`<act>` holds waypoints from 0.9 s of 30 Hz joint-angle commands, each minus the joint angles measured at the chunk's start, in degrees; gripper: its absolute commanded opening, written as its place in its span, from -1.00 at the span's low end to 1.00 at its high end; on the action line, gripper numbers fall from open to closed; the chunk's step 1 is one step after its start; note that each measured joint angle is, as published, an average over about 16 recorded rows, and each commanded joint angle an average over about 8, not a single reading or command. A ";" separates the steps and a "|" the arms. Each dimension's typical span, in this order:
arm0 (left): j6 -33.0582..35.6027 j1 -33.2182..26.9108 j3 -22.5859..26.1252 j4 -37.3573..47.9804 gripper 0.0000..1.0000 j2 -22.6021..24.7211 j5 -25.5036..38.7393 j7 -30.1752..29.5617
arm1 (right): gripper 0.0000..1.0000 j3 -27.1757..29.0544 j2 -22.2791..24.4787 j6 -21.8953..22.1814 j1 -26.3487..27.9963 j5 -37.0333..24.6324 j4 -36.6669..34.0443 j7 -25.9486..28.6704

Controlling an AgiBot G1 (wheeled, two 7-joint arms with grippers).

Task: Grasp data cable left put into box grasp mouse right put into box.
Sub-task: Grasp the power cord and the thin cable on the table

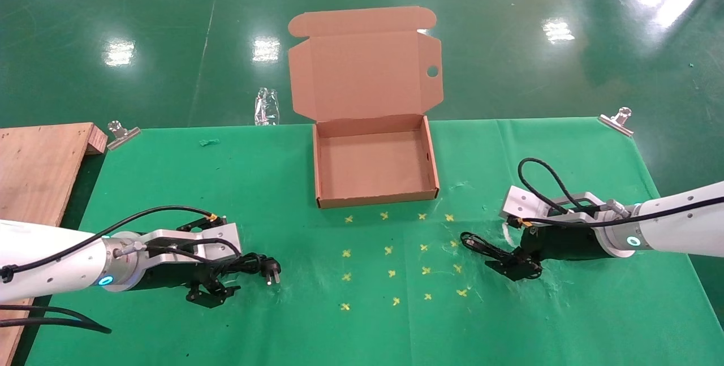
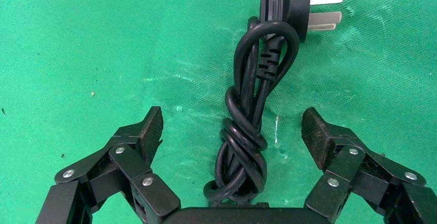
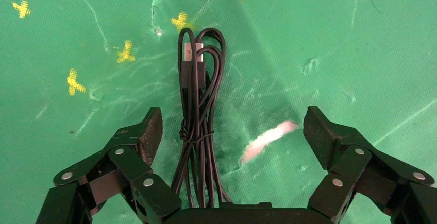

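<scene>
The data cable [image 1: 251,264] is a knotted black bundle lying on the green cloth at the front left, its pronged plug [image 2: 301,7] pointing away from the wrist. My left gripper [image 1: 229,268] is open, with the bundle [image 2: 245,147] between its fingers [image 2: 149,128] and not pinched. My right gripper [image 1: 512,259] is open over the mouse's thin black wire bundle [image 3: 198,105], which lies near one finger [image 3: 149,131]. The mouse body is hidden. The brown box [image 1: 319,173] stands open at the table's far middle, lid [image 1: 362,72] raised, nothing inside.
A wooden board [image 1: 34,173] lies at the far left. Metal clips [image 1: 121,134] [image 1: 619,120] hold the cloth's back corners. Yellow cross marks [image 1: 390,250] dot the middle. A white tear in the cloth [image 3: 268,139] shows between my right fingers. A plastic bottle [image 1: 267,107] lies on the floor.
</scene>
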 commanded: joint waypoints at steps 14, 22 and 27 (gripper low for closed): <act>0.01 0.00 -0.01 0.00 -1.00 -0.01 -0.05 0.00 | -1.00 0.08 0.46 -0.11 -0.41 0.11 1.13 0.26; 0.01 0.00 -0.01 -0.01 -1.00 -0.01 -0.14 0.00 | -1.00 0.10 0.55 -0.15 -0.51 0.15 1.37 0.30; 0.01 -0.01 -0.01 -0.01 -1.00 -0.01 -0.17 0.00 | -1.00 0.12 0.57 -0.20 -0.54 0.21 1.47 0.31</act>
